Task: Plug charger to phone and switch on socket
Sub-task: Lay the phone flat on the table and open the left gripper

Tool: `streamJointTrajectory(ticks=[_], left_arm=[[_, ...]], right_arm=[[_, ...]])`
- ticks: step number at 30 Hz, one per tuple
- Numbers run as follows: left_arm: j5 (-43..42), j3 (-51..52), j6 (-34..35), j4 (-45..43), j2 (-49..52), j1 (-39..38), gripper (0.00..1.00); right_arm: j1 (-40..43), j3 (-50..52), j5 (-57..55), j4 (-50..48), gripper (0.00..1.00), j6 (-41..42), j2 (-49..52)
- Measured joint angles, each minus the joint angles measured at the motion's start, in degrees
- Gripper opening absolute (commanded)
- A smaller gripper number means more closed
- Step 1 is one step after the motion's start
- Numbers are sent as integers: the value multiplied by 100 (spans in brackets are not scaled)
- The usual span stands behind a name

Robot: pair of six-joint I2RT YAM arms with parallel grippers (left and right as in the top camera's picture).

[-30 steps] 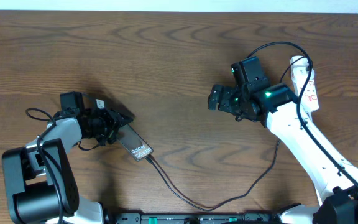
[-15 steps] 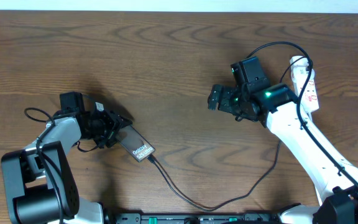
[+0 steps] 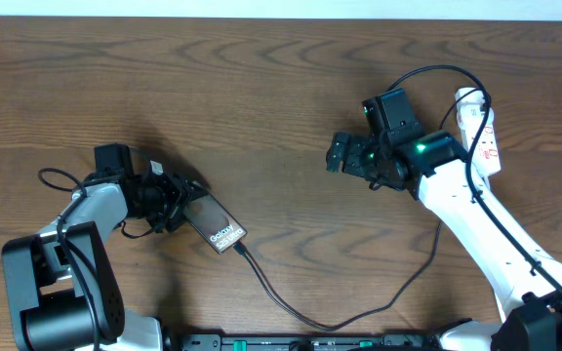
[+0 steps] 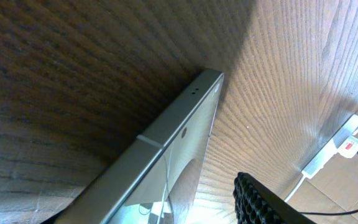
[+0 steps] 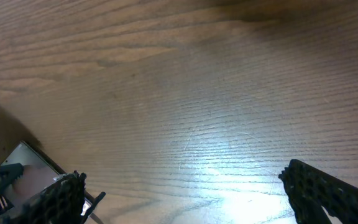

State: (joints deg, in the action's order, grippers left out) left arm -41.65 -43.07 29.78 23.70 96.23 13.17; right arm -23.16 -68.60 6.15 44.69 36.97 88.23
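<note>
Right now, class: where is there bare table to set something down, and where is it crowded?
Bare: the far strip of table, and the middle between the phone and the right hand. Crowded: around the socket at the right, and the near edge where the charger loops.

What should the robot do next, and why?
Probably swing the right gripper toward the white power strip to press its switch: the black charger cable already appears to meet the phone, and that gripper hangs open and empty, away from the strip.
</note>
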Motion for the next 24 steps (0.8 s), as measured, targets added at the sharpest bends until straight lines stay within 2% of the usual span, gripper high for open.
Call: streamJointTrajectory(ticks=[24], left_arm=[[35, -11, 0, 199, -13, 0, 58]], right_arm=[[0, 0, 0, 4, 99, -2, 0]])
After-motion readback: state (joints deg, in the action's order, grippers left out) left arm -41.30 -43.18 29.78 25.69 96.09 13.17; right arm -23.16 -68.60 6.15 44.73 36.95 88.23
